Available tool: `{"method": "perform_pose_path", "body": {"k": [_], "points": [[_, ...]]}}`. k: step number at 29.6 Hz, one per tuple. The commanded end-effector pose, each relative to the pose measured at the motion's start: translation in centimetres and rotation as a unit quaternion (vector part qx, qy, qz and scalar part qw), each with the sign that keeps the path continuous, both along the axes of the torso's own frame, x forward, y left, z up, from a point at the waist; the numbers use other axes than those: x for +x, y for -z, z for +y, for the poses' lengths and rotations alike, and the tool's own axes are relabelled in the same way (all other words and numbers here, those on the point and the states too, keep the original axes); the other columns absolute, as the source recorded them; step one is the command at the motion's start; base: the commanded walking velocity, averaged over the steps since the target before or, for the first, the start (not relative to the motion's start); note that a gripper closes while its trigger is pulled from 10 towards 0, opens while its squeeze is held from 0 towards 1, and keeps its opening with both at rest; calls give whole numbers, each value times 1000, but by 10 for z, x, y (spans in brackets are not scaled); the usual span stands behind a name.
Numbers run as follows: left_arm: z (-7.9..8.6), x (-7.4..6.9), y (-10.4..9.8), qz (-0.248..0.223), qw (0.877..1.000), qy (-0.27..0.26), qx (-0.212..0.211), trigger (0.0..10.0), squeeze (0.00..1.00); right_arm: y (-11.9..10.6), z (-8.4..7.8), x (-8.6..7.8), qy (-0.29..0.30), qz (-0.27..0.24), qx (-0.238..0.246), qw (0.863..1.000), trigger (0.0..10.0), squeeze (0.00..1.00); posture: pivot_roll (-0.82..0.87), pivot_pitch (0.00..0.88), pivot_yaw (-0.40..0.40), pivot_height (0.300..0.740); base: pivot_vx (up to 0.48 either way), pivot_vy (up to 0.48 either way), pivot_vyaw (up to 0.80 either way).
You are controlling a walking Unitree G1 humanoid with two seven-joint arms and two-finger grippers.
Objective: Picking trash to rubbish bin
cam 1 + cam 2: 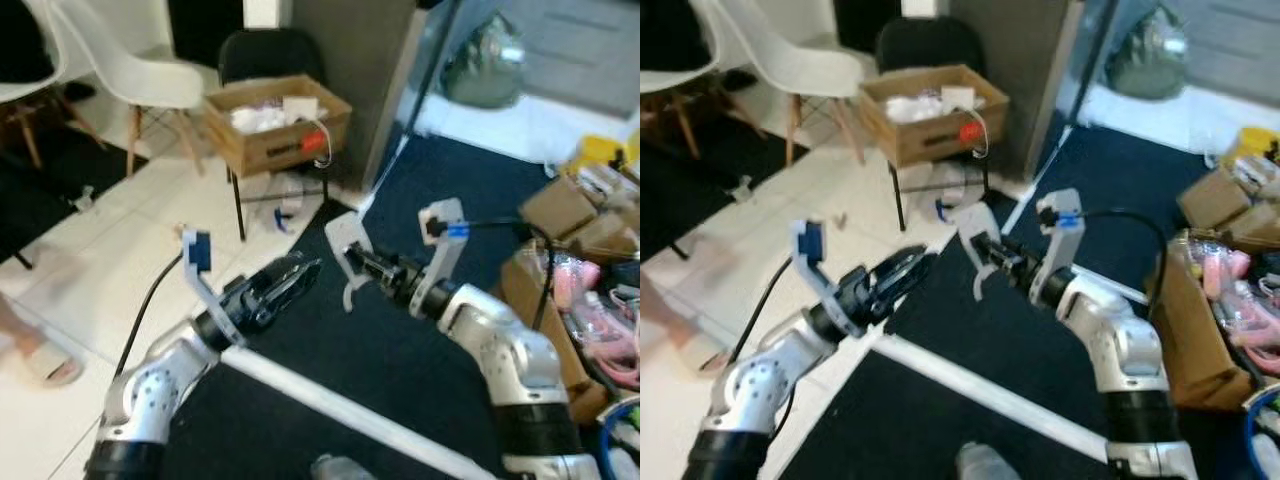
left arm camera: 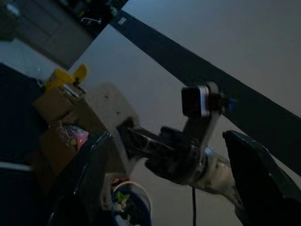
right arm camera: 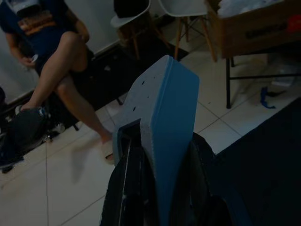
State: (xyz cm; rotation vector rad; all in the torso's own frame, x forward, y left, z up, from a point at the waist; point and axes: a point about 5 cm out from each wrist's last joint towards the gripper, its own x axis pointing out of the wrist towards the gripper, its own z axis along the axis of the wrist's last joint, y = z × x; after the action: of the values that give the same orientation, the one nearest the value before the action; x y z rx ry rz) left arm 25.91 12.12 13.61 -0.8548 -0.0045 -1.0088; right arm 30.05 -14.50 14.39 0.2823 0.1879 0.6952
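Note:
My right gripper (image 1: 362,262) is held up over the dark carpet, shut on a flat pale foam scrap (image 1: 345,248). The right wrist view shows that scrap (image 3: 165,117) standing upright between the two black fingers. My left gripper (image 1: 300,272) is raised just to the left of it, a short gap away, and is open with nothing in it. Its fingers (image 2: 89,183) stand wide apart in the left wrist view. A blue bin (image 1: 618,428) with a pale rim shows at the lower right corner, partly cut off by the frame edge.
A cardboard box (image 1: 278,125) of scraps sits on a black chair, beside a white chair (image 1: 140,75). A white strip (image 1: 340,405) crosses the carpet. Cardboard boxes (image 1: 560,300) and clutter crowd the right. A person's foot (image 1: 45,360) is at the left, and a person sits in the right wrist view (image 3: 56,56).

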Motion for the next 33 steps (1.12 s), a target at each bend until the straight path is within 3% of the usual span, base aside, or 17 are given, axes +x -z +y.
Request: {"method": "perform_pose_path", "body": {"k": [1,8,13,18,25,29,33], "points": [[-1,1,4,23,1000,3,-4,10000,0,1,0,0,0,-1,-3,1000,10000,0,-68,0,-26,740,0,0,-800],[2,0,4,34,999,8,20,10000,0,2,0,0,0,-1,-3,1000,10000,0,-68,0,-26,740,0,0,-800],[7,2,9,44,997,-27,61,10000,0,1,-1,1,6,-7,-11,1000,10000,0,-65,0,-29,740,0,0,-800],[19,2,18,113,989,-44,80,10000,0,1,-5,3,20,-15,-21,999,10000,0,-61,0,-27,740,0,0,-800],[22,-6,21,136,983,-20,119,10000,0,3,-4,3,20,-12,-18,1000,10000,0,-59,0,-23,740,0,0,-796],[16,-6,25,149,979,-19,137,10000,0,4,-4,3,21,-14,-18,1000,10000,0,-59,0,-25,740,0,0,0],[17,-5,25,130,975,-31,176,10000,0,4,-4,3,22,-16,-19,999,10000,0,-60,0,-26,740,0,0,0]]}}
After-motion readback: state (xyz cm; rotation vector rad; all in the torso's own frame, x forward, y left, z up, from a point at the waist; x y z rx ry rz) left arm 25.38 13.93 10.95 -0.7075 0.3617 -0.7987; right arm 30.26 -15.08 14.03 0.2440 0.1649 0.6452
